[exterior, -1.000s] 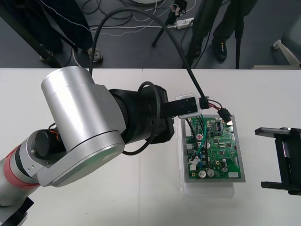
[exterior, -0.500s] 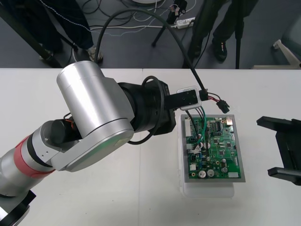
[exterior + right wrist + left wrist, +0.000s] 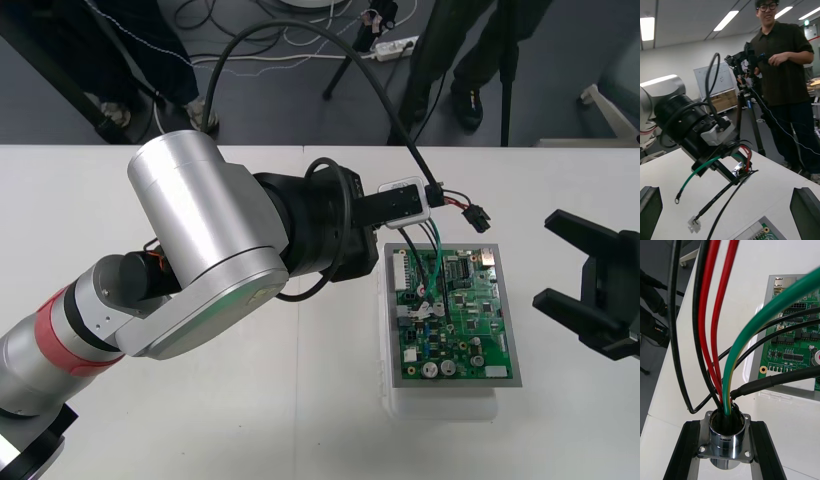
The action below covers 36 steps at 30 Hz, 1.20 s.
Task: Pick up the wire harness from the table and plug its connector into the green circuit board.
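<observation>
From above, the left gripper (image 3: 420, 222) hangs over the board's (image 3: 460, 320) far corner, holding the harness (image 3: 428, 262) high so its wires drape over the board, plug (image 3: 478, 216) jutting free; the right gripper (image 3: 547, 258) turns at the side, spread wide. Its wrist view has the wires dangling; the left's shows fingers (image 3: 682, 450) clamped on the socket (image 3: 727, 437), a firm handle

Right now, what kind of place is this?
Probably a robot lab or an electronics workshop. A robot's left tool grips a harness of coloured wires by a green board, which sits on a plain table.
</observation>
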Available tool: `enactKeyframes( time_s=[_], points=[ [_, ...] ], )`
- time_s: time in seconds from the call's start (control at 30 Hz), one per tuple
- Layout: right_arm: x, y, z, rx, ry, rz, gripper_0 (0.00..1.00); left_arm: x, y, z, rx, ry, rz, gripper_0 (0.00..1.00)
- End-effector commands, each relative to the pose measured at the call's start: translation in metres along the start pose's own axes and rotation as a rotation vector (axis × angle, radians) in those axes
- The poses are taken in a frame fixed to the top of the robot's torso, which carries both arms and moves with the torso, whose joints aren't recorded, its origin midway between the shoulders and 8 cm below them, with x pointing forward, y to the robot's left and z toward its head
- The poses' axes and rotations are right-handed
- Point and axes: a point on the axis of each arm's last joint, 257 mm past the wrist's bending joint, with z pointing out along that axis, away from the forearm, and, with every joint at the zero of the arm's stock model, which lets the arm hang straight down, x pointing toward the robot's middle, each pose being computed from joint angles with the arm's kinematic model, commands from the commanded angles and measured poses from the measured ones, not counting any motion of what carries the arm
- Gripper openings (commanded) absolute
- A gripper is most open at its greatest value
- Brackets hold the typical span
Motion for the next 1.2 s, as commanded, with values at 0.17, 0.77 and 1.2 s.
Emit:
enactKeyframes(
  time_s=[0.17, 0.77, 1.2],
  points=[
    [-0.006, -0.004, 0.015, 0.132, -0.011, 0.018, 1.00, -0.044, 0.010, -0.006, -0.039, -0.105, 0.065, 0.10],
    [-0.001, -0.001, 0.067, 0.326, -0.033, 0.053, 1.00, -0.046, 0.004, -0.005, -0.029, -0.112, 0.059, 0.10],
    [0.001, 0.005, 0.077, 0.356, -0.066, 0.072, 1.00, -0.045, 0.004, -0.005, -0.028, -0.108, 0.058, 0.11]
  ],
)
